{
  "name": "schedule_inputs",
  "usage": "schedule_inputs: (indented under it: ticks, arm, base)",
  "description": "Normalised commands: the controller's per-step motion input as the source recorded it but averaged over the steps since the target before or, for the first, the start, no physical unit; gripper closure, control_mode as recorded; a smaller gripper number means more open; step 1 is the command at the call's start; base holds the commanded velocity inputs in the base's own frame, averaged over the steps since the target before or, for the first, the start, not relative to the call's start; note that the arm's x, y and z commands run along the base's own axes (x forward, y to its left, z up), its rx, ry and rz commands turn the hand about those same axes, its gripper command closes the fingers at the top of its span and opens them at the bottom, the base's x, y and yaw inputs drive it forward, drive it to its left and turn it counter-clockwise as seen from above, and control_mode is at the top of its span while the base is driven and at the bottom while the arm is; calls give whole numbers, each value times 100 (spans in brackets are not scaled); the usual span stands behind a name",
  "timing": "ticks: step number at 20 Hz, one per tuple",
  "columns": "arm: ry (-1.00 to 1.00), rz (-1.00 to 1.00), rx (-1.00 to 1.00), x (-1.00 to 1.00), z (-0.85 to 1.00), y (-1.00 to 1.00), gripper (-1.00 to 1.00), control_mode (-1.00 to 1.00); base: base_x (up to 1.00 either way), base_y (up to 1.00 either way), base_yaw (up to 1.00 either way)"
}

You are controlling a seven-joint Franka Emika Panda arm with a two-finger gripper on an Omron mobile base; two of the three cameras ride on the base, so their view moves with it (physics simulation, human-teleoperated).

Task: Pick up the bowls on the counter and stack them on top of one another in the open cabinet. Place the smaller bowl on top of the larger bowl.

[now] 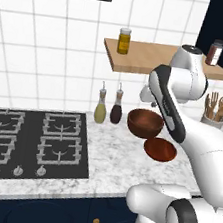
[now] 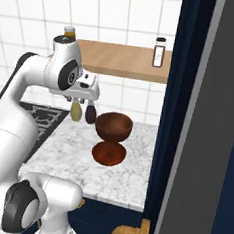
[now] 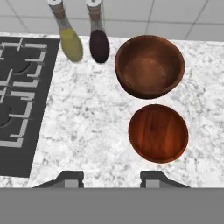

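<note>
Gripper: my gripper (image 3: 111, 178) hangs high over the table (image 3: 87, 118), fingers spread wide apart with nothing between them; in the hand view only the two dark tips show.

Key relation: from the hand camera the larger bowl (image 3: 149, 65) lies ahead and to the right of the gripper's centre line, with the smaller bowl (image 3: 158, 132) between it and the tips, also off to the right. I judge the coming move to be a shift to that side and a descent, since neither bowl sits between the fingers yet.

Larger bowl: deep, rounded, glossy dark reddish-brown with a wood grain look; it stands upright on the table just right of the dark bottle (image 3: 99, 43), mouth up. Round, so no long axis to line up with; a rim grasp looks likeliest.

Smaller bowl: shallow and saucer-like, a warmer red-brown, sitting just in front of the larger bowl, rims very close. I can't tell whether they touch.

Open cabinet: the light-tan board (image 1: 142, 56) is mounted on the tiled wall above the larger bowl, carrying a jar (image 1: 124, 40) at one end and a small shaker (image 1: 214, 52) at the other, bare wood between them.

Table: white-grey speckled marble, smooth.

Hob: black gas hob (image 3: 19, 100) well left of the larger bowl, beyond the yellow bottle (image 3: 71, 43).

Progress: both bowls on the table, nothing lifted.
</note>
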Motion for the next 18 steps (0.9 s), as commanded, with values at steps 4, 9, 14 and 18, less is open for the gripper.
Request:
schedule_inputs:
  ticks: [4,9,14,18]
  arm:
    - [1,-8,2,-14,-20,-46,-100,-100]
    - [2,-37,7,-6,-78,-100,-100,-100]
    - [3,-37,10,0,-97,-99,-100,-100]
    - [0,-24,7,8,-93,-49,-100,-100]
  base:
    - [0,0,0]
    - [0,0,0]
    - [0,0,0]
    - [0,0,0]
